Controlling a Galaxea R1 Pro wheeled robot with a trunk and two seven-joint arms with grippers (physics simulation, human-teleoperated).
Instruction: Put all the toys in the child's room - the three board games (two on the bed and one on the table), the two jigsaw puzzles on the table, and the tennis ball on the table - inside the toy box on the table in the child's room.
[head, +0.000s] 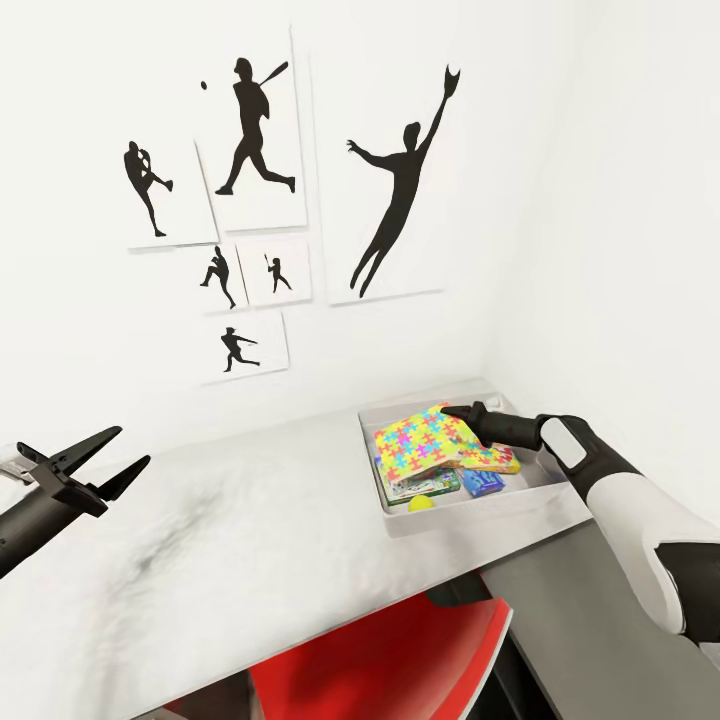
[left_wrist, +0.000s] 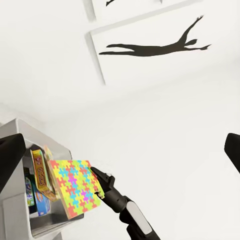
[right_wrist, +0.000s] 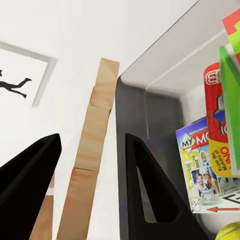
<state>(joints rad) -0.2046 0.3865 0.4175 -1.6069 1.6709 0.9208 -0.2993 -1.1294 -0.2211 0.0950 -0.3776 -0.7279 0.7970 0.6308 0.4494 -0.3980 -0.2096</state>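
Note:
The light grey toy box (head: 470, 521) sits on the table (head: 250, 540) by the room's corner. A multicoloured jigsaw puzzle (head: 420, 444) lies tilted on top of its contents. Under it show the green-edged MONOPOLY board game (head: 420, 488), a blue game (head: 484, 485), the yellow-red SKIP BO (head: 492, 460) and the tennis ball (head: 421, 503). My right gripper (head: 450, 411) hangs over the box's far edge beside the puzzle, open, with the puzzle's edge between its fingers (right_wrist: 150, 200). The right wrist view catches MONOPOLY (right_wrist: 200, 170) and the ball (right_wrist: 231, 232). My left gripper (head: 133, 446) is open above the table's left part.
A red chair (head: 400, 650) is tucked under the table's front edge. The dark grey wing (head: 590, 620) runs along the right wall under my right arm. Baseball-player silhouette pictures (head: 390, 200) hang on the white wall behind.

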